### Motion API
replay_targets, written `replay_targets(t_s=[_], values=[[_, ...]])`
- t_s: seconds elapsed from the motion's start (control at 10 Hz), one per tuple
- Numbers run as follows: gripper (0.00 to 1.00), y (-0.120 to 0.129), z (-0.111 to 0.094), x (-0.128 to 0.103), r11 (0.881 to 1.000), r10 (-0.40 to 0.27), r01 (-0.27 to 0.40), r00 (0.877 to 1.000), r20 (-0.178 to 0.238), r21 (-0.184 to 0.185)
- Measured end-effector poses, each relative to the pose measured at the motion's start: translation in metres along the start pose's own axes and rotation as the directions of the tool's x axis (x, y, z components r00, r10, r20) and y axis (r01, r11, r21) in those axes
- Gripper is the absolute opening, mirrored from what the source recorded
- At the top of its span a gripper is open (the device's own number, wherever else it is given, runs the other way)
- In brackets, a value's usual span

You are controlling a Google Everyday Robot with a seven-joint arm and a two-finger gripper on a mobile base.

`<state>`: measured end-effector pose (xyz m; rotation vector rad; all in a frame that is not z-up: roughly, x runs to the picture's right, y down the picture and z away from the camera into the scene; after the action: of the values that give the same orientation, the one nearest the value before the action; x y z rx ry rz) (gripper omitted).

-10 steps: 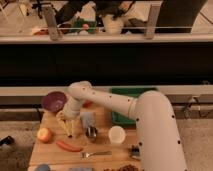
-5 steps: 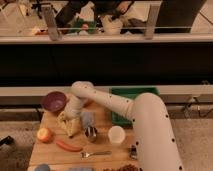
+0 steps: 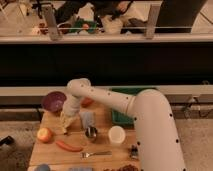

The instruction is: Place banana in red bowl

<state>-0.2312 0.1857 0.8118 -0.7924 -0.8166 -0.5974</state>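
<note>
The wooden desk [image 3: 102, 150] carries the things, and the arm [image 3: 125, 105] has risen a little. The gripper [image 3: 69, 119] is now nearly shut, slightly raised. The red bowl [image 3: 87, 102], mostly hidden behind the arm, is near.

gripper [image 3: 68, 119] showing against the wooden table left of center, red bowl [image 3: 87, 102] mostly tucked behind the arm
</note>
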Motion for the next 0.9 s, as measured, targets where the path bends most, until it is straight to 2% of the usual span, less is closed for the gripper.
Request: replay_targets(t_s=[0.2, 0.3, 0.5, 0.7, 0.9], values=[[0.0, 0.001, -0.021, -0.01, 1.0, -0.008, 0.009, 0.999, -0.049, 0.017], [0.0, 0.0, -0.043, -0.02, 0.999, -0.011, 0.015, 0.995, -0.1, 0.041], [0.0, 0.0, -0.072, -0.032, 0.996, -0.019, 0.033, 0.985, -0.174, 0.081], [0.0, 0.0, -0.115, -0.035, 0.985, -0.027, 0.073, 0.963, -0.268, 0.159], [0.0, -0.002, -0.146, -0.019, 0.972, -0.024, 0.1, 0.944, -0.33, 0.215]])
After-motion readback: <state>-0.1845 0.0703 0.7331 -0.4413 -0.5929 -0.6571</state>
